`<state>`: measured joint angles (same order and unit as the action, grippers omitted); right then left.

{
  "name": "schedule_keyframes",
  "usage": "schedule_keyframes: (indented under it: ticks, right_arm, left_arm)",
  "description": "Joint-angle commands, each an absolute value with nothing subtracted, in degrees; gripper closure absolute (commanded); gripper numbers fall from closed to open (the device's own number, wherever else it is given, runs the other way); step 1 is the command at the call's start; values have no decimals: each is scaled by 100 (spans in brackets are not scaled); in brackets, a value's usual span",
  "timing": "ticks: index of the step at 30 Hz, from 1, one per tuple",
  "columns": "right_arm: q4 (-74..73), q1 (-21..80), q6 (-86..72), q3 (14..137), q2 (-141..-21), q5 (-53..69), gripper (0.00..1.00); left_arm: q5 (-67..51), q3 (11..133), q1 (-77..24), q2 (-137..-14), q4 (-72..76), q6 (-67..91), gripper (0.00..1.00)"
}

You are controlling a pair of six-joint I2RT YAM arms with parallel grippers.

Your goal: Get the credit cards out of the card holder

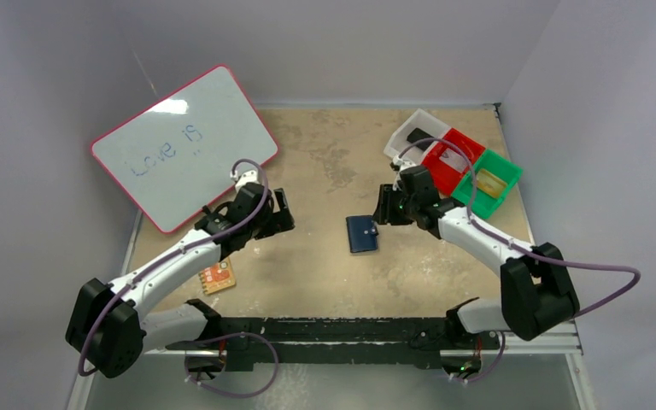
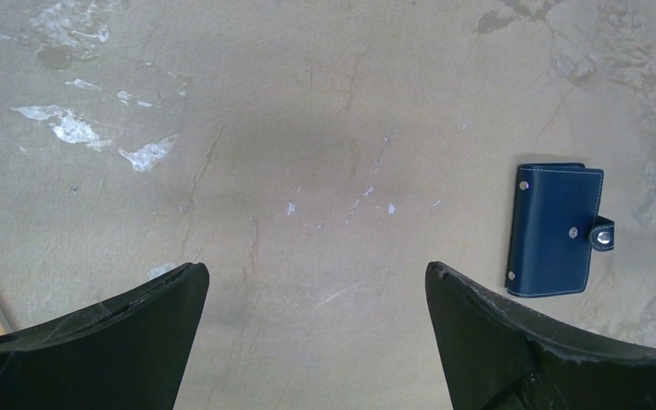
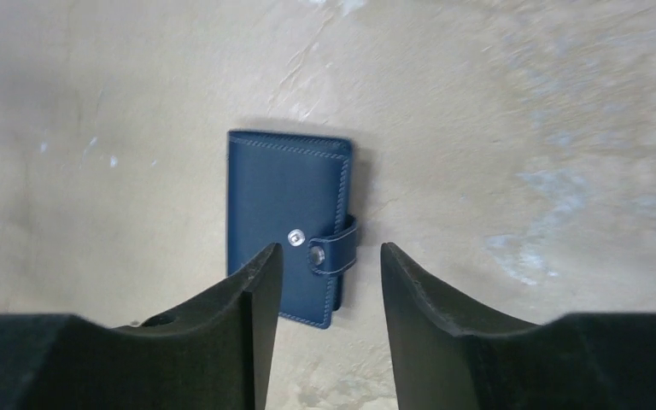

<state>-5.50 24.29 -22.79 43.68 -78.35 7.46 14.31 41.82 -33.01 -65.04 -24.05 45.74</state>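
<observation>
The card holder (image 1: 362, 233), a small navy wallet, lies folded flat on the table near the middle. Its short snap tab (image 3: 339, 248) wraps round the right edge, and the tab's button sits beside a silver stud on the cover. The credit cards are hidden inside it. My right gripper (image 1: 384, 206) hovers at the holder's tab side, open. In the right wrist view the tab shows between the two fingertips of the right gripper (image 3: 330, 252), and nothing is gripped. My left gripper (image 1: 280, 212) stands wide open over bare table, left of the card holder (image 2: 557, 229).
A pink-rimmed whiteboard (image 1: 184, 158) leans at the back left. White (image 1: 412, 132), red (image 1: 451, 159) and green (image 1: 489, 183) bins stand at the back right, close behind my right arm. An orange pad (image 1: 218, 278) lies near the front left.
</observation>
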Motion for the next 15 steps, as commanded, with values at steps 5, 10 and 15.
schedule_keyframes:
  ticks: [5,10,15]
  right_arm:
    - [-1193,2300,-2412,5406,-8241,-371,45]
    - [-688,2288,-2425,5371,-8983,855,44]
    - [2,2302,-2456,5098,-9349,1592,39]
  left_arm:
    - [978,4783,-3479,-7082,-1936,4257,1]
    - [1318,5067,-3873,-7404,-1993,4250,1]
    - [1640,4943,-4018,-7230,-1967,4329,1]
